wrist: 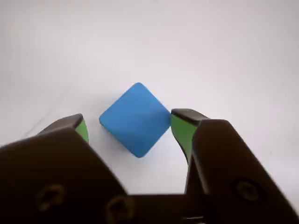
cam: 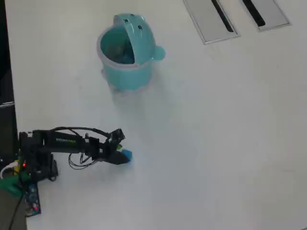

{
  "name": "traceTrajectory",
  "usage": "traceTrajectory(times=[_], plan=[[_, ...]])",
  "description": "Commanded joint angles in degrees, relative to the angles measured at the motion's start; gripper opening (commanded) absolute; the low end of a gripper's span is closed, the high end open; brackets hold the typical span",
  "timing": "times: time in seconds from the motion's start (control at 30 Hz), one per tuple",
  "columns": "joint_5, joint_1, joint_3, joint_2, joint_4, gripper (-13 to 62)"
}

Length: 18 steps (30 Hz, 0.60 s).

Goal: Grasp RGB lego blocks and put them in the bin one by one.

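Bin (cam: 125,60) sits upright at the far side of the table (cam: 216,143) in overhead view, lid (cam: 133,28) flipped up, knob (cam: 159,52) on its right. Something dark bluish shows inside; can't tell what.

Gripper (wrist: 130,127) is low over the table, jaws part open. Blue block (wrist: 135,119) lies between the green-padded fingertips (wrist: 181,130), turned corner-on, just beside the right pad in wrist view, small gap to the left one. Not gripped; contact unclear.

Overhead: block (cam: 126,155) is at the arm's tip, well apart from the bin. Two grey slotted panels (cam: 211,19) at the table's top edge.
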Motion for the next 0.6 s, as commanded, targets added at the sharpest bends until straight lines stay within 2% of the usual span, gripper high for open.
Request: traceTrajectory(times=[0.0,0.57], plan=[[-0.26,0.70,-4.75,-0.18,-0.70,33.1],[-1.14,0.62,-5.27,-3.52,-0.79,32.8]])
